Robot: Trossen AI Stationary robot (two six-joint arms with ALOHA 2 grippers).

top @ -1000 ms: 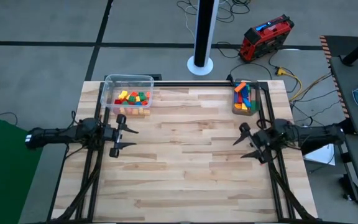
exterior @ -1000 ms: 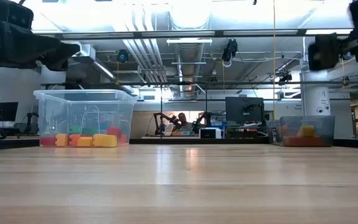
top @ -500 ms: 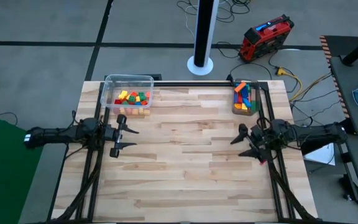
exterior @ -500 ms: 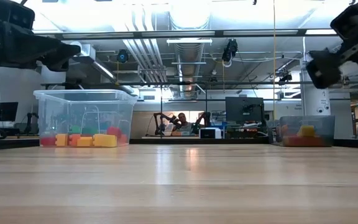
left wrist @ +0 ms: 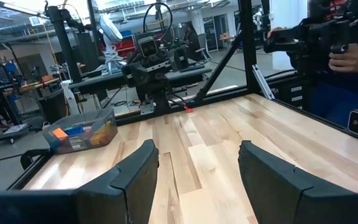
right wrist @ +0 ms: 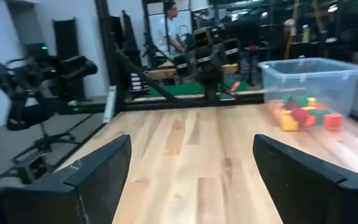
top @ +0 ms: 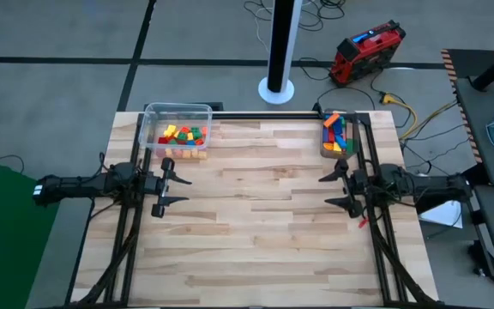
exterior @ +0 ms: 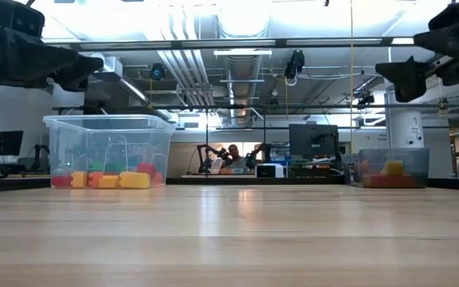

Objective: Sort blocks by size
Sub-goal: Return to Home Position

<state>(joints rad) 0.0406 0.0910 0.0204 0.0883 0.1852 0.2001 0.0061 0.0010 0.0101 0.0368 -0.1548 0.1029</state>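
Several bright blocks lie in a clear tub at the table's far left, also seen as blocks in the right wrist view. A few pale blocks sit by the tub's near wall. More blocks, some of them longer bars, fill a small container at the far right. My left gripper hovers open above the table's left side. My right gripper hovers open above the right side. Both point toward the table's middle with nothing between their fingers.
The bare wooden table stretches between the two grippers. Black frame rails run along both sides and the far edge. Beyond the table's near edge, a person's hand shows on equipment in the left wrist view.
My right gripper has moved a little toward the table's left edge and has turned about its wrist, so its fingers now lie more level. It stays open and above the table.
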